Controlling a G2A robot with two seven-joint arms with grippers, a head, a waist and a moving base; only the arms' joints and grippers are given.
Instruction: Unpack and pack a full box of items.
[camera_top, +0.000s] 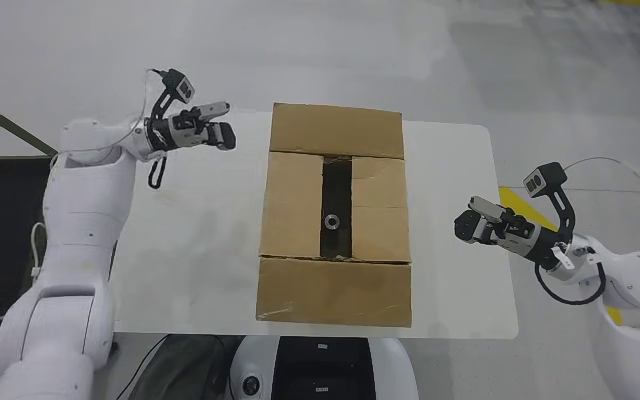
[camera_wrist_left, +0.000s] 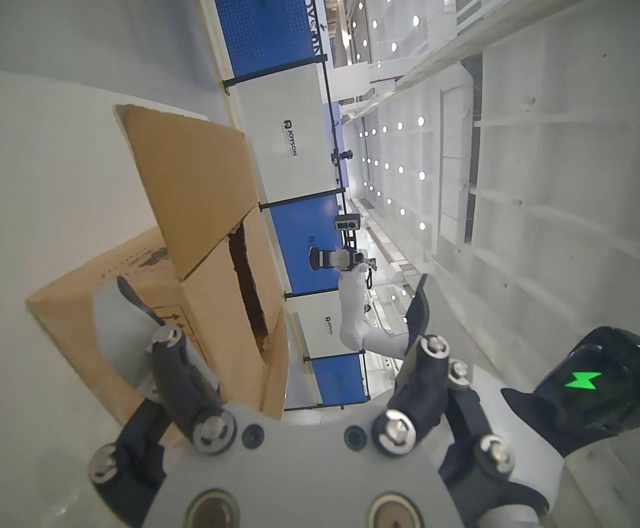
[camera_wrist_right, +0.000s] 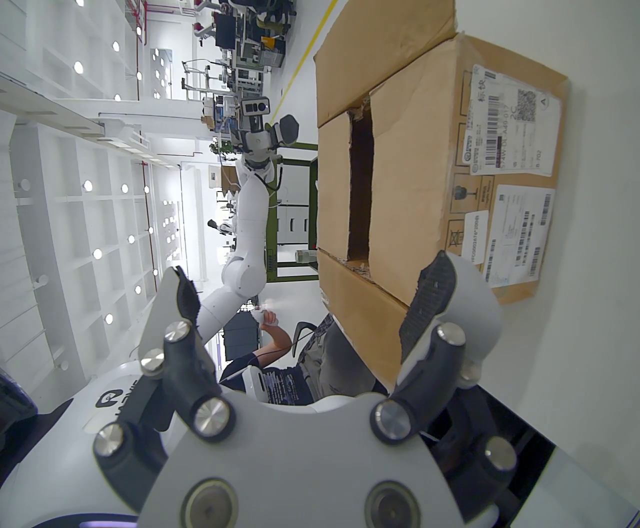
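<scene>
gaping wide with nothing between its fingers (camera_wrist_left: 125, 310), the left claw (camera_top: 224, 134) (camera_wrist_left: 270, 300) hangs over the table (camera_top: 200, 260) at about 10 o'clock from the box (camera_top: 290, 215), well apart from it and pointing toward it. the right claw (camera_top: 466, 222) (camera_wrist_right: 310, 270) is spread just as wide and holds nothing. it sits at 3 o'clock from the box, near its side wall but not touching.

the box (camera_wrist_left: 200, 200) (camera_wrist_right: 415, 165) is brown cardboard and stands at the middle of the table. its far flap (camera_top: 337, 130) at 12 o'clock and its near flap (camera_top: 335, 292) at 6 o'clock are folded outward. the two inner flaps, at 9 and 3 o'clock, lie almost flat and leave a narrow dark gap (camera_top: 336, 185) between them. through that gap a small round item (camera_top: 331, 220) shows inside the box; what it is cannot be told. white printed labels (camera_wrist_right: 510, 130) are stuck on the side wall that faces the right claw.
</scene>
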